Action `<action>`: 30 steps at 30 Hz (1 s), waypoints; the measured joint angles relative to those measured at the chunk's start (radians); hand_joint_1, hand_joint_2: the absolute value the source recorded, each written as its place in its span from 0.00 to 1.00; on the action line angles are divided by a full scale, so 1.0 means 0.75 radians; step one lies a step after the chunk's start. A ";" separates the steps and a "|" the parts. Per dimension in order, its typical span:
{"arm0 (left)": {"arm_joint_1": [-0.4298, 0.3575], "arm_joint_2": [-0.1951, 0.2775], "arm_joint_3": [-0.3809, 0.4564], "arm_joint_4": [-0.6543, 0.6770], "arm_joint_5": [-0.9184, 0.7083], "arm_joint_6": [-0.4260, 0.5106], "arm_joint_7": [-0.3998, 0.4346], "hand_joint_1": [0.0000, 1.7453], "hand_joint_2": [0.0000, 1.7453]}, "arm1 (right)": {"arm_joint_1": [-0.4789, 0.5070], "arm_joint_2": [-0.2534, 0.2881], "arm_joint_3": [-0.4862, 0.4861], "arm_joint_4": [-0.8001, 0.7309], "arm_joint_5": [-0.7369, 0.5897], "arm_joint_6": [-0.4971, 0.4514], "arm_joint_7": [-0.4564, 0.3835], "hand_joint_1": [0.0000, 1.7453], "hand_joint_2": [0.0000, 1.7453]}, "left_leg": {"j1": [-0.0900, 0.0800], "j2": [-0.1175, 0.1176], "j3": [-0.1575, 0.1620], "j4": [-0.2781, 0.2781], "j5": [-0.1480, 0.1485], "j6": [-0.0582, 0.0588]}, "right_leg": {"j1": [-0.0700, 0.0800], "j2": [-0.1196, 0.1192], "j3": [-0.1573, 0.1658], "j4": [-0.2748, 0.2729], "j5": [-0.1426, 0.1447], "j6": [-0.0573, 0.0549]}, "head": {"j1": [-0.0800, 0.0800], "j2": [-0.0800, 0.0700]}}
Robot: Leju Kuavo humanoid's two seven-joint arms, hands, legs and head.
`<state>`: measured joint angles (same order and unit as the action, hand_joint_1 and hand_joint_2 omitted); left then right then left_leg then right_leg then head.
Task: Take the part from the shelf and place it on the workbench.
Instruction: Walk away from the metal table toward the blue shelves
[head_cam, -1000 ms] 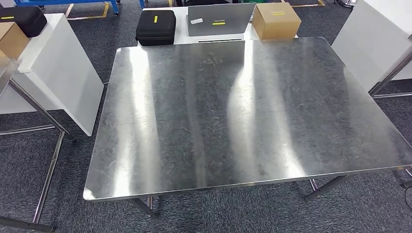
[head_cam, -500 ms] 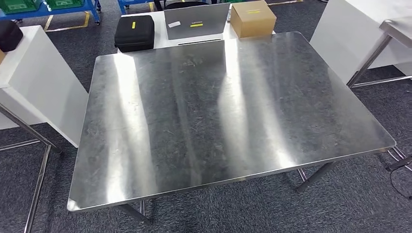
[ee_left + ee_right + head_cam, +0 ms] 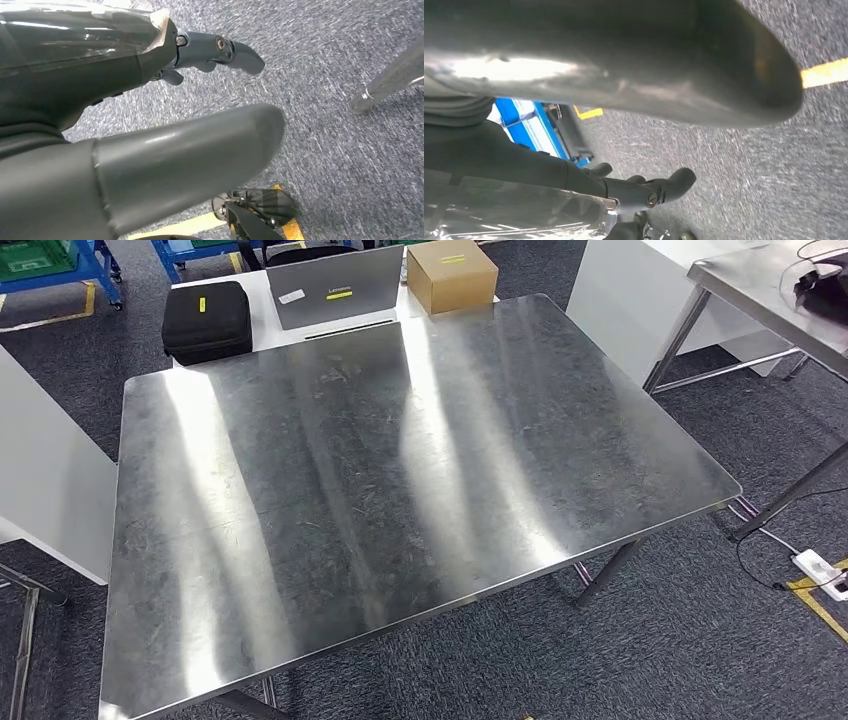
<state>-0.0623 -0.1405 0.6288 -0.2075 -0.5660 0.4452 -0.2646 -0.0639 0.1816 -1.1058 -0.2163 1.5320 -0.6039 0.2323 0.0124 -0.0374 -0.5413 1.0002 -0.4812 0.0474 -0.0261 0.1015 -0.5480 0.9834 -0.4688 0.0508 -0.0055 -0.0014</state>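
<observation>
The steel workbench (image 3: 400, 470) stands in front of me in the head view, its top bare and shiny. My left hand (image 3: 125, 75) hangs over the grey carpet, its thick thumb (image 3: 200, 145) and darker fingers (image 3: 225, 50) apart with nothing between them. My right hand (image 3: 524, 160) also hangs over the carpet. Its thumb (image 3: 649, 65) and fingers (image 3: 659, 190) are spread and hold nothing.
Behind the workbench a white table carries a black case (image 3: 207, 320), a laptop (image 3: 335, 285) and a cardboard box (image 3: 452, 275). A second steel table (image 3: 760, 280) stands at the right, a white cabinet (image 3: 50, 490) at the left. A power strip (image 3: 822, 573) lies on the floor.
The whole head picture has shifted left and turned, so the camera has moved to the right. The workbench and the things behind it have stayed where they were.
</observation>
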 joint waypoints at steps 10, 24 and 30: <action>-0.002 -0.011 0.000 0.000 -0.003 0.000 -0.004 0.00 0.00 | 0.000 -0.009 0.000 0.000 0.000 0.001 -0.007 0.00 0.00 | -0.024 0.161 0.005 -0.024 0.014 0.029 | 0.013 -0.187 -0.022 0.101 -0.067 0.020 | 0.011 0.000; 0.001 -0.011 0.000 0.001 -0.004 0.000 -0.005 0.00 0.00 | 0.001 -0.007 0.001 0.001 0.010 0.001 -0.002 0.00 0.00 | 0.015 0.031 -0.073 0.232 -0.105 -0.046 | -0.007 -0.050 0.024 -0.009 0.014 -0.057 | 0.000 0.000; 0.001 -0.009 0.001 0.002 0.000 0.000 0.005 0.00 0.00 | -0.003 -0.003 0.000 0.002 -0.012 0.021 -0.019 0.00 0.00 | 0.012 -0.036 0.020 0.002 -0.017 -0.016 | -0.002 0.033 -0.020 -0.006 0.035 -0.003 | 0.002 0.000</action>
<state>-0.0614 -0.1474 0.6292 -0.2064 -0.5658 0.4452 -0.2612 -0.0662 0.1795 -1.1056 -0.2150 1.5228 -0.5880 0.2177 0.0215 -0.0645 -0.5260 1.0019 -0.4938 0.0354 -0.0273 0.1259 -0.5632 0.9793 -0.4427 0.0485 -0.0043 -0.0015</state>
